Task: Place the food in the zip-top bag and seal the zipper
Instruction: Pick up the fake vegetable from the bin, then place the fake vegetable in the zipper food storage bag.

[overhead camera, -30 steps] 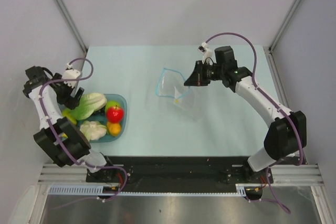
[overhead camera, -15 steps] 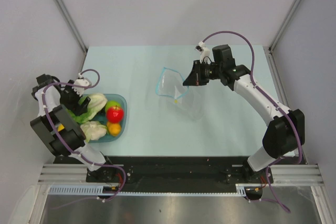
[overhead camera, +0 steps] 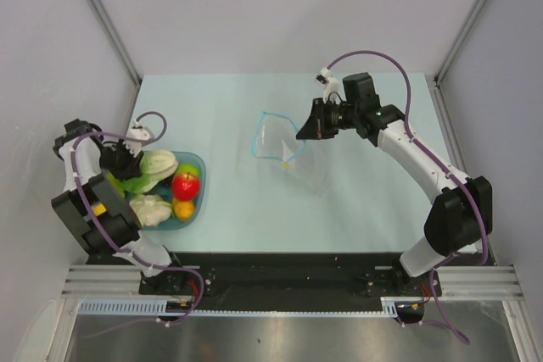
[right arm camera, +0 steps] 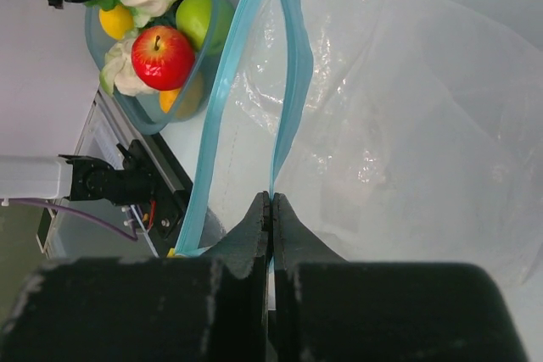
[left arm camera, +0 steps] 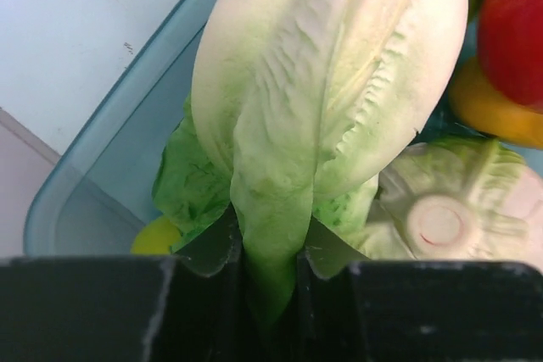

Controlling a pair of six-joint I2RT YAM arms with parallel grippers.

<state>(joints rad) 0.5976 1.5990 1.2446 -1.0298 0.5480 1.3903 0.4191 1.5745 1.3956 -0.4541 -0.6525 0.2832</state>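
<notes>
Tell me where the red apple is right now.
In the top view, the red apple sits in the teal bowl on the table's left side, between a green fruit and an orange fruit, right of the lettuce.

Top view: bright, even overhead light is washing the table (overhead camera: 246, 201), w/ only faint soft shadows showing; metal sheet (overhead camera: 280, 341) at btm is giving off dull glare. Left wrist cam: lettuce (left arm camera: 331, 82) is looking slightly soft up close, left gripper (left arm camera: 270, 247) is reading near-black, no detail. Right wrist cam: zip-top bag (right arm camera: 407, 125) is catching small white glints; right gripper (right arm camera: 271, 209) is blurring dark.
</notes>
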